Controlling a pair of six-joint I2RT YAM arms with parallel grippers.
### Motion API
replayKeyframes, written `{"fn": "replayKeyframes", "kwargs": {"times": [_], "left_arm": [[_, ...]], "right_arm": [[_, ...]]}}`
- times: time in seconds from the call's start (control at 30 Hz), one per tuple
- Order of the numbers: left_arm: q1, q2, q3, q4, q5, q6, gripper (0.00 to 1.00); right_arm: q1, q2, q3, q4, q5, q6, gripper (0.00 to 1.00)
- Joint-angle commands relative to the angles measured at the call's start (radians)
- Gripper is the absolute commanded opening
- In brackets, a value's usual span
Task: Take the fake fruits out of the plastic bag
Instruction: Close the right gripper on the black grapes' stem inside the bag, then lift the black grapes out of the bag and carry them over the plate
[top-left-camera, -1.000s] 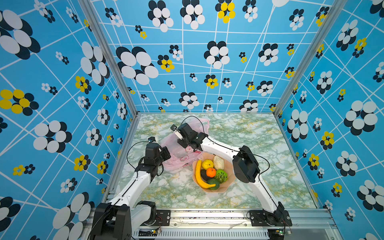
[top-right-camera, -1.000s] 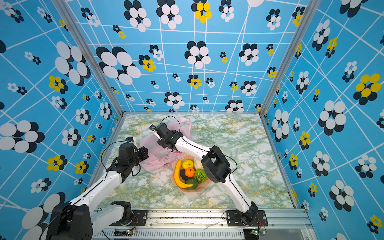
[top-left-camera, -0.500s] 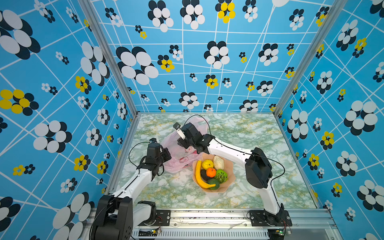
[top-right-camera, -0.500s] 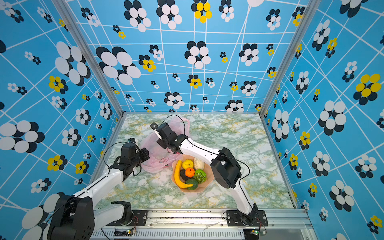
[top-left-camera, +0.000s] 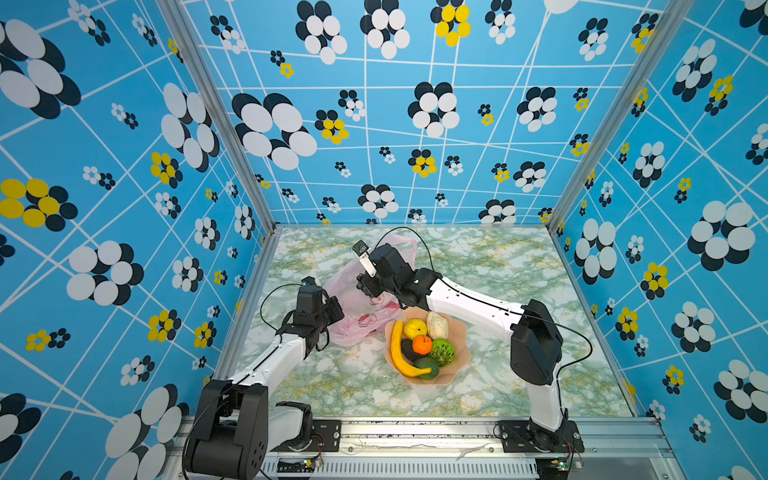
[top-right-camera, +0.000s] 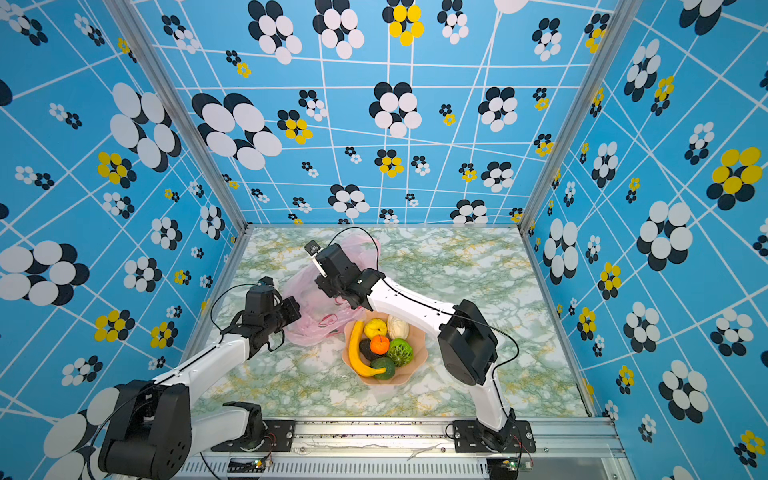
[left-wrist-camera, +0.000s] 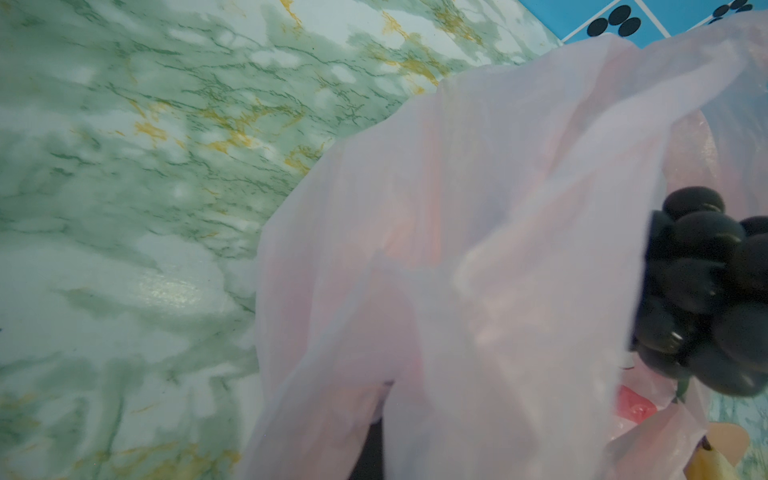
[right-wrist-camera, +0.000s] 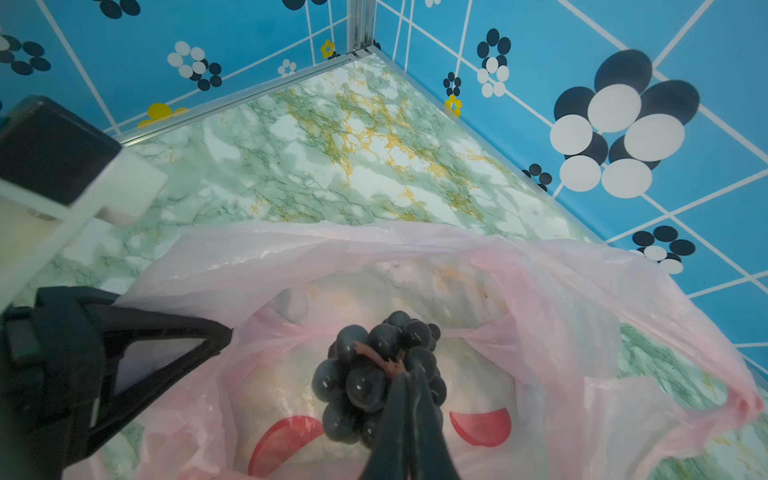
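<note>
The pink plastic bag lies crumpled left of centre, its mouth held open. My right gripper is shut on the brown stem of the dark purple grape bunch, which hangs just over the bag's opening. My left gripper is shut on the bag's near edge; in the left wrist view the pink film hides its jaws. The other fake fruits lie in the bowl: banana, yellow ribbed fruit, pale piece, orange, green fruit, avocado.
A peach scalloped bowl stands right of the bag, under the right forearm. The marble-patterned table is walled in blue on three sides, with a metal rail along the front edge.
The right arm's elbow has swung to the right while its gripper stayed over the bag with the grapes. The left gripper has sunk slightly with the bag edge.
</note>
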Motion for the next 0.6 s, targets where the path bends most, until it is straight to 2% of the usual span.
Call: {"fn": "replayKeyframes", "kwargs": {"times": [0.0, 0.57], "left_arm": [[-0.007, 0.017, 0.03, 0.012, 0.014, 0.005, 0.0], [-0.012, 0.051, 0.048, 0.002, 0.022, 0.015, 0.0]], "right_arm": [[0.013, -0.081, -0.013, -0.006, 0.027, 0.024, 0.0], [0.037, -0.298, -0.02, -0.139, 0.083, 0.039, 0.0]]}}
